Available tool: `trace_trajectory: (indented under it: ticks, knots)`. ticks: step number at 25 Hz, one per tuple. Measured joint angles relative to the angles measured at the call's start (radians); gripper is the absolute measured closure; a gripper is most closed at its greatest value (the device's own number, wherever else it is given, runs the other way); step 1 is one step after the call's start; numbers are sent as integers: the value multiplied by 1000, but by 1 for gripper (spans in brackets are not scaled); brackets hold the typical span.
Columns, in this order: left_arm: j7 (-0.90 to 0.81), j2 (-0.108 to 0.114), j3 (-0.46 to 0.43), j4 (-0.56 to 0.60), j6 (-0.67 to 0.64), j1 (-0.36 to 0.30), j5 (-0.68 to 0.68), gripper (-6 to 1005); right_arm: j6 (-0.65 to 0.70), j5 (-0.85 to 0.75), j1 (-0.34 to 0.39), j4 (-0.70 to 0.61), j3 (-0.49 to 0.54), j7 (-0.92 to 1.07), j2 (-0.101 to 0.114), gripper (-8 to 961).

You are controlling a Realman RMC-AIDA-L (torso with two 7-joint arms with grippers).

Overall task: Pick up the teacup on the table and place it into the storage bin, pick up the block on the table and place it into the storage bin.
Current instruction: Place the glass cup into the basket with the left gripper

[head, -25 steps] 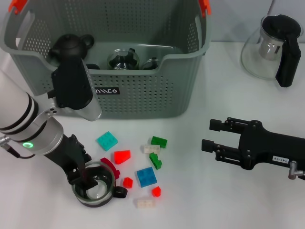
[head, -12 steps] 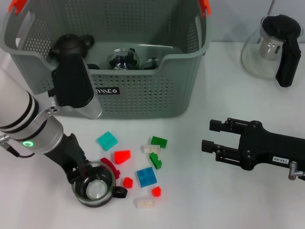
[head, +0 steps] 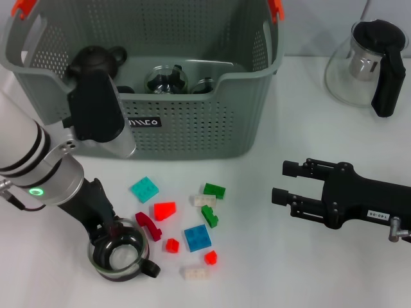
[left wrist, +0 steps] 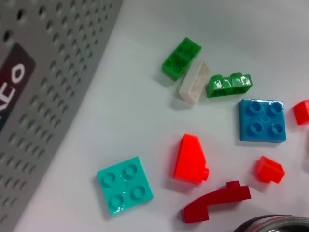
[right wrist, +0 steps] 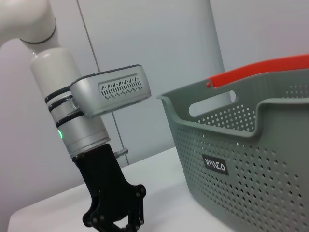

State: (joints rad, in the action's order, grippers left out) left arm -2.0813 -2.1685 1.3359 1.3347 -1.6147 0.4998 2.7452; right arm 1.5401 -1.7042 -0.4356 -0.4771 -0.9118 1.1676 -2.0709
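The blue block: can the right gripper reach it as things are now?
Probably yes. The blue block lies uncovered, with bare table between it and the open right gripper; small blocks crowd its sides.

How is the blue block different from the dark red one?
The blue block is a flat square with four round studs on top; the dark red block is a thin curved arch with just one small end bump. The blue block looks wider and chunkier, the dark red block long and skinny. The dark red block lies right by the teacup that the left gripper is gripping; the blue block lies farther off. Both rest loose on the white table.
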Motion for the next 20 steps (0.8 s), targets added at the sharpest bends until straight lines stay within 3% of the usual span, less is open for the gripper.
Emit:
trace_trajectory:
  ticks: [4, 6, 9, 11, 14, 16, 17, 18, 20]
  knots:
    - [49, 1, -92, 11, -45, 13, -38, 963, 0, 0, -1, 0, -1, 1, 0, 280]
    - [97, 4, -183, 2, -80, 29, -85, 958, 0, 0, -1, 0, -1, 1, 0, 280]
    - [207, 21, -391, -73, -152, 77, -166, 951, 0, 0, 0, 0, -2, 0, 0, 280]
    - [279, 53, -518, -164, -201, 111, -226, 946, 0, 0, 0, 0, -3, 1, 0, 280]
    - [373, 136, -660, -336, -294, 143, -361, 939, 0, -2, 1, 0, -2, 4, 1, 280]
    - [416, 188, -714, -438, -346, 152, -460, 935, 1, -8, 1, 0, -1, 5, 1, 280]
    - [439, 229, -739, -519, -377, 155, -540, 932, 1, -11, 1, 0, 0, 5, 1, 280]
    - [449, 256, -748, -569, -395, 156, -604, 930, 1, -12, 0, 0, -1, 5, 1, 280]
    - [451, 290, -754, -626, -410, 157, -696, 925, 0, -17, -1, 0, -1, 3, 1, 279]
